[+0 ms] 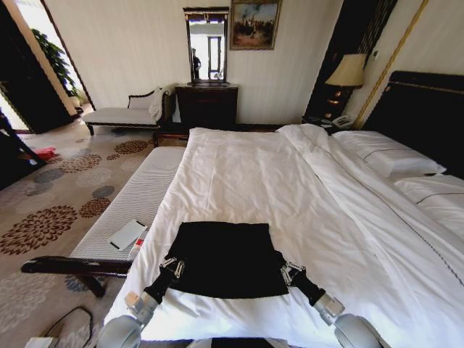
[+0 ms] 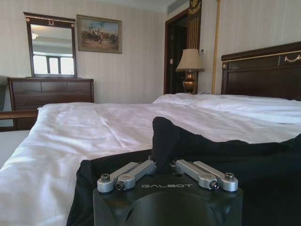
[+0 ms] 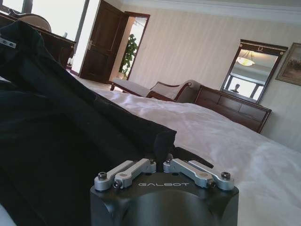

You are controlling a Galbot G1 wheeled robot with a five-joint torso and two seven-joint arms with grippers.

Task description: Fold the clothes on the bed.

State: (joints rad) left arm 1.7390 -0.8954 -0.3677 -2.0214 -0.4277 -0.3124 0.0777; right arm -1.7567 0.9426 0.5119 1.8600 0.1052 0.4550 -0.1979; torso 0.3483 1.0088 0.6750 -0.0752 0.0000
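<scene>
Soft black T-shirt [image 1: 225, 257] lying part-folded on the white duvet at the near end of the big dark-framed bed [image 1: 304, 188]. Left gripper [image 1: 172, 267] pinched shut on the shirt's near left corner, cloth bunched up between its fingers [image 2: 141, 168]. Right gripper [image 1: 291, 273] pinched shut on the near right corner the same way.

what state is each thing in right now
black T-shirt: lying on the duvet, partly folded, near corners pinched up
left tool: shut on the shirt's near left corner
right tool: shut on the near right corner
bed: made, white duvet spread
lamp: cannot tell if lit
</scene>
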